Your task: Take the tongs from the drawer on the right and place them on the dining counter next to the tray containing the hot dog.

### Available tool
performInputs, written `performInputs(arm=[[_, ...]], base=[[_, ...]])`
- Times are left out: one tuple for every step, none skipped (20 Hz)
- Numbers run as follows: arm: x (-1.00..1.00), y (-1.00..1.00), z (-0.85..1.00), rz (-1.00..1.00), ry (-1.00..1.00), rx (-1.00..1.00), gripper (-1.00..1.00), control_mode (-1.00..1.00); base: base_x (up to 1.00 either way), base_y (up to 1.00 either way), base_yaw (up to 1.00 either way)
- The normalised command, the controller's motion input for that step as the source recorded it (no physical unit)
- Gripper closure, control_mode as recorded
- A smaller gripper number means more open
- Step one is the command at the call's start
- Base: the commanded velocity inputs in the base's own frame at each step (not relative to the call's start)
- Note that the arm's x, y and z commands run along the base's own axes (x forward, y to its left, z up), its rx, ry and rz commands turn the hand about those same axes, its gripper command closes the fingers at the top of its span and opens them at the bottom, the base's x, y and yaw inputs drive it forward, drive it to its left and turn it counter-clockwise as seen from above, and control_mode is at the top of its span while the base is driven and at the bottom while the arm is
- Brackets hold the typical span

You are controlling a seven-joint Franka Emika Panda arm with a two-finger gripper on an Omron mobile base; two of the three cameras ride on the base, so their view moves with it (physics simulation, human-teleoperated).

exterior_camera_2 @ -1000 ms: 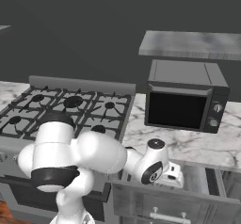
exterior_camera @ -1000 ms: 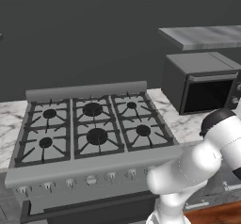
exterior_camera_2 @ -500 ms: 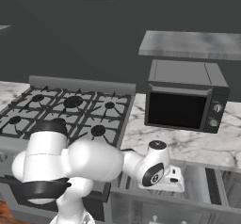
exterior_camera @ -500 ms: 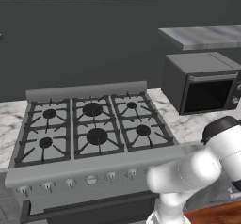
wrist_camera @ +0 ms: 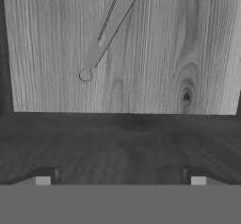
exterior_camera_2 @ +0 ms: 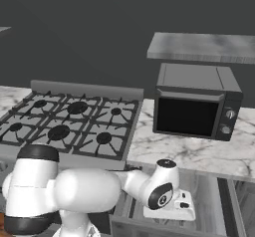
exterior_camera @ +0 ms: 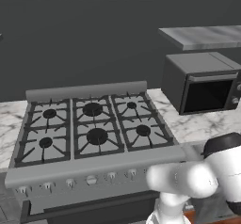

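- The stove sits at the left, set into the wall tabletop; the work is not there, so the arm reaches past it toward the right.
- Right of the stove, the microwave stands on that marble tabletop, well above the drawer and apart from the arm.
- Below it, the drawer stands pulled out, which leaves its pale wood floor open from above.
- The tool hangs over the drawer, pointing down, fingers spread wide and holding nothing, probably lining up a pick.
- The tongs lie flat on the drawer floor, running diagonally, ring end nearer the tool, not yet touched.
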Motion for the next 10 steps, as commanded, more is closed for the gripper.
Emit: performInputs(arm=[[-1.00,0.00,-0.09,0.00,0.00,0.00,-1.00,-1.00],[-1.00,0.00,-0.04,0.00,0.00,0.01,-1.00,-1.00],[-0.90,0.00,0.00,0.00,0.00,0.02,-1.00,-1.00],[-0.70,0.00,0.00,0.00,0.02,0.02,-1.00,-1.00],[-0.54,0.00,0.00,0.00,0.04,0.03,-1.00,-1.00],[-0.32,0.00,0.00,0.00,0.06,0.04,-1.00,-1.00],[-0.06,0.00,0.00,0.00,0.03,0.05,-1.00,-1.00],[0.00,0.00,0.10,0.00,0.02,0.08,-1.00,-1.00],[0.02,0.00,0.24,0.00,0.01,0.10,-1.00,-1.00],[0.11,0.00,0.34,0.00,0.00,0.11,-1.00,-1.00]], base=[[0.00,0.00,0.00],[0.00,0.00,0.00],[0.00,0.00,0.00],[0.00,0.00,0.00],[0.00,0.00,0.00],[0.00,0.00,0.00],[0.00,0.00,0.00],[0.00,0.00,0.00],[0.00,0.00,0.00],[0.00,0.00,0.00]])
